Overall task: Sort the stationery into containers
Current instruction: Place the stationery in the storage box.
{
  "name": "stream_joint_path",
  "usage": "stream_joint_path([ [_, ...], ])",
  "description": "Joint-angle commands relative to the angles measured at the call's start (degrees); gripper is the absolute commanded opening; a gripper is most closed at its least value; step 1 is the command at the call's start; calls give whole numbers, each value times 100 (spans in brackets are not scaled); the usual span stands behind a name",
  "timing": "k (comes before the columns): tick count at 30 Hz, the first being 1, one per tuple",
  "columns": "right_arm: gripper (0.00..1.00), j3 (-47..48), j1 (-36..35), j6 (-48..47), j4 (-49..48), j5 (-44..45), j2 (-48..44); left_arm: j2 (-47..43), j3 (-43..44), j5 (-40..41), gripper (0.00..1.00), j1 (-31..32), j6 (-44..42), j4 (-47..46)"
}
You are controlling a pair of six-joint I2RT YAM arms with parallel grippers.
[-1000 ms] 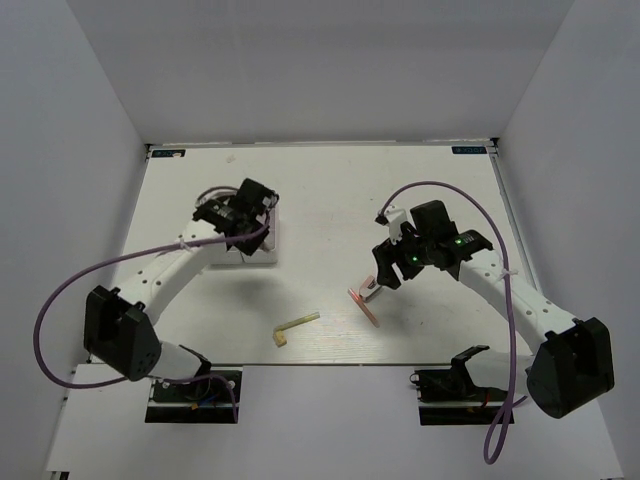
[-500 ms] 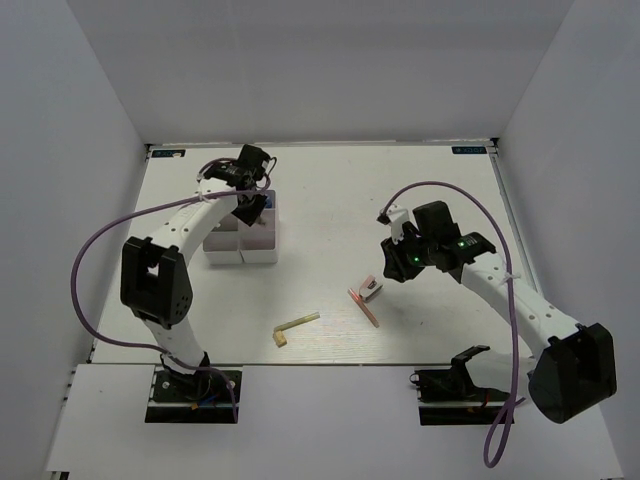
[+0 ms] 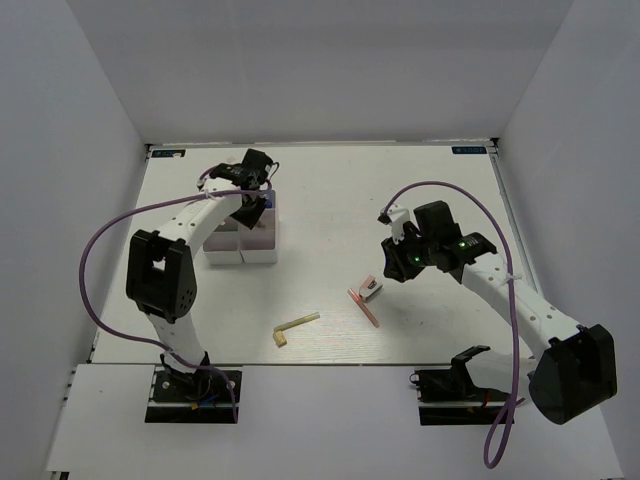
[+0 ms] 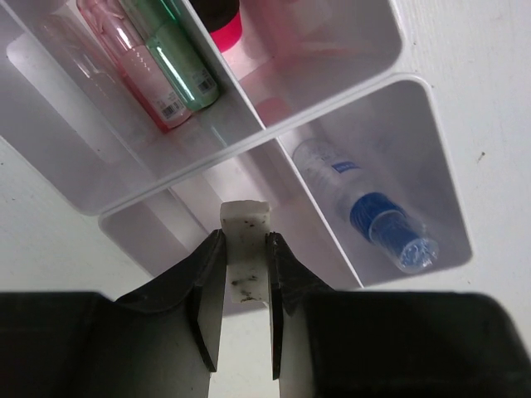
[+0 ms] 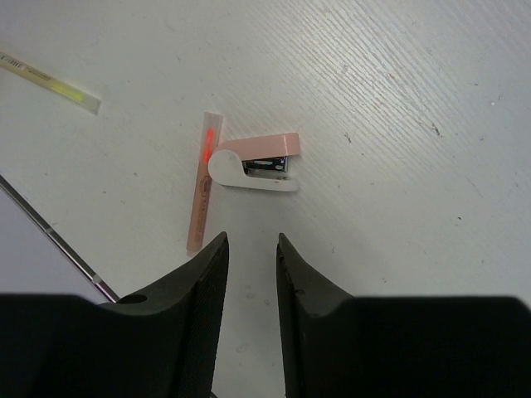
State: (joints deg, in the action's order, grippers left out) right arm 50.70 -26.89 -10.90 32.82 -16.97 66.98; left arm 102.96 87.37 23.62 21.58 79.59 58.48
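– What lies nearest the arms?

– A yellowish stick [image 3: 297, 326], thin and pale, with a short bent end. It lies alone on the table [image 3: 430, 200].

– And to its right?

– A pink stick [image 5: 202, 195], flat and pale, with a red mark near one end. A small stapler [image 5: 253, 166] lies on its side with its rounded end up against that stick; one half is pink, the other white.

– Is the right gripper [image 5: 250, 242] on them?

– No. It hangs above the bare table just short of the stapler. Its fingers stand a narrow gap apart with nothing between them.

– Further back?

– The white box [image 3: 262, 255], on the left half of the table. One compartment holds a clear tube [image 4: 365, 207] with a blue cap, lying flat. The next holds a pink tube [image 4: 133, 58] and a green tube [image 4: 182, 62] side by side. Beyond them shows a pink highlighter [image 4: 222, 21] with a black cap.

– And the left gripper [image 4: 246, 249]?

– It hangs over the box and pinches a small block [image 4: 246, 220], off-white with dark specks. The block's top pokes out past the fingertips, above the compartment beside the clear tube's.
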Motion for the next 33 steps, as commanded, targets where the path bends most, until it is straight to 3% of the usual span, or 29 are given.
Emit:
stream_joint_path([
  [1,33,-60,70,-9,-135,-148,-141,-56,175,336,23,4,153,67],
  [10,33,-60,79,0,-126,-184,-168,22,262,486,23,-5,434,154],
  [19,33,-78,149,17,-109,-272,-194,207,465,486,44,4,610,375],
  [28,33,-69,185,35,-100,-333,-247,295,544,425,49,4,645,454],
  [31,33,-86,202,26,-109,-359,-238,146,465,302,30,30,287,165],
  [32,33,-86,202,17,-109,-368,-229,15,378,145,14,48,-124,16],
  [33,33,-86,202,9,-92,-386,-238,-151,360,91,7,152,-320,-334],
])
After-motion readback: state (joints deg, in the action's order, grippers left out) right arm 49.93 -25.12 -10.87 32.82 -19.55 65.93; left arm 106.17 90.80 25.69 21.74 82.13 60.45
